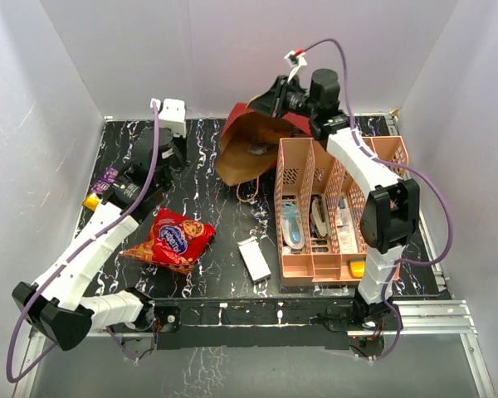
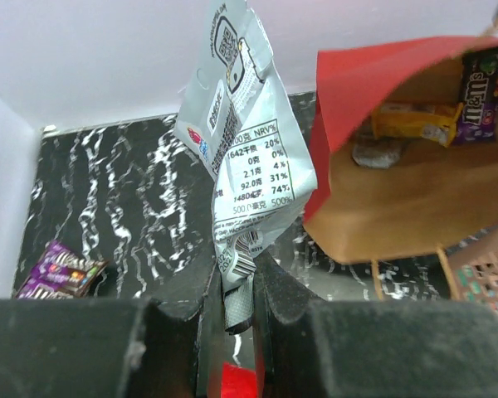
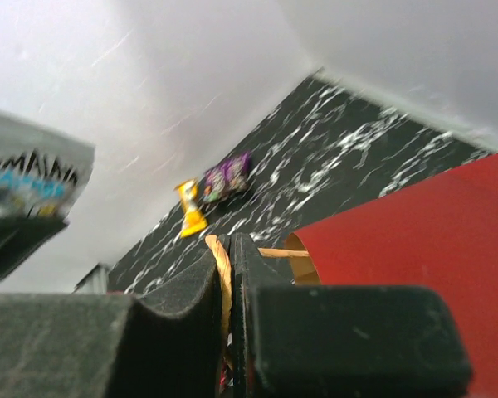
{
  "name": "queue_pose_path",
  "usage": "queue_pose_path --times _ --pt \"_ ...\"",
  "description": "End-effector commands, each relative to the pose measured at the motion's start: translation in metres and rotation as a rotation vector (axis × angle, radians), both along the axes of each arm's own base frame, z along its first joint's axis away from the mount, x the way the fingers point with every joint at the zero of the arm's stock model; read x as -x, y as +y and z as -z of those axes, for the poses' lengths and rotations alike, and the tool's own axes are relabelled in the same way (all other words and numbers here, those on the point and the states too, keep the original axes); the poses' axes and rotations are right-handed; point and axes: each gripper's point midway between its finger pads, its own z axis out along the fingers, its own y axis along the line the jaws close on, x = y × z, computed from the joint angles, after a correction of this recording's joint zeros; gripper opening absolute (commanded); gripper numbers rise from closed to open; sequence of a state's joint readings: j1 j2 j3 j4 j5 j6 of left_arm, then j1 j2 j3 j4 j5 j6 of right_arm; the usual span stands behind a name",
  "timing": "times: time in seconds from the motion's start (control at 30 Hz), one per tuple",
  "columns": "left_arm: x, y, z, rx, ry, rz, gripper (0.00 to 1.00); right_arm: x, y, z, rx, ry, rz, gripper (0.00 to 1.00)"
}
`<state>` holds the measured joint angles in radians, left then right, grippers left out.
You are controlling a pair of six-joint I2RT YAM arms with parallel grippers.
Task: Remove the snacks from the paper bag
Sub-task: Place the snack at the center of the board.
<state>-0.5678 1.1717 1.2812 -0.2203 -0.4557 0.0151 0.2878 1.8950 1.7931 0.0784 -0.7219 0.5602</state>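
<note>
My left gripper (image 2: 238,272) is nearly closed, pinching the bottom seam of a crinkly silver packet (image 2: 249,157) that stands upright at centre frame, its nutrition table facing me. This wrist view looks into the paper bag (image 2: 398,207) at upper right: brown kraft inside, holding a yellow wrapper (image 2: 415,120) and a purple packet (image 2: 481,91). My right gripper (image 3: 226,250) is clamped fully on the bag's tan twisted cord handle (image 3: 270,252). From overhead, a glossy red bag (image 1: 170,239) lies lower left on the marbled table (image 1: 224,207).

Robot lab booth: white panel walls (image 1: 232,50), black marbled tabletop (image 1: 199,166)
</note>
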Motion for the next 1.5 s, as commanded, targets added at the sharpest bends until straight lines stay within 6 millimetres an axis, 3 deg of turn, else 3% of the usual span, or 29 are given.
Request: queue_pose_path --times 0.0,0.17,0.33,0.5,0.67,0.8,0.9,1.13,1.2,1.4,1.47 --pt "-0.004 0.043 0.005 0.033 0.032 -0.162 0.0 0.053 0.048 0.002 -0.014 -0.036 -0.259 0.08" --pt "-0.019 0.076 0.035 0.097 0.132 -0.259 0.0 0.071 0.059 0.013 -0.021 -0.013 -0.319 0.08" --pt "-0.028 0.116 0.057 0.145 0.182 -0.431 0.0 0.07 0.057 0.018 -0.02 0.008 -0.294 0.08" --pt "-0.041 0.163 0.096 0.166 0.266 -0.68 0.0 0.065 0.058 0.014 -0.032 0.013 -0.278 0.08" --pt "-0.037 0.216 0.138 0.179 0.27 -1.0 0.0 0.062 0.057 0.011 -0.037 0.013 -0.26 0.08" --pt "-0.018 0.247 0.175 0.199 0.265 -1.283 0.0 0.06 0.057 0.006 -0.043 0.005 -0.255 0.08" --pt "-0.005 0.26 0.199 0.193 0.288 -1.439 0.0 0.059 0.058 0.001 -0.046 0.0 -0.259 0.08" --pt "0.054 0.284 0.267 0.23 0.387 -1.647 0.0 0.06 0.056 -0.004 -0.043 -0.018 -0.246 0.08" --pt "0.064 0.285 0.272 0.233 0.375 -1.673 0.0 0.059 0.056 -0.003 -0.042 -0.015 -0.244 0.08" --pt "0.069 0.287 0.28 0.234 0.374 -1.688 0.0 0.055 0.059 0.0 -0.061 0.007 -0.251 0.08" --pt "0.068 0.284 0.289 0.236 0.415 -1.691 0.06 0.056 0.06 -0.003 -0.068 0.004 -0.256 0.08"
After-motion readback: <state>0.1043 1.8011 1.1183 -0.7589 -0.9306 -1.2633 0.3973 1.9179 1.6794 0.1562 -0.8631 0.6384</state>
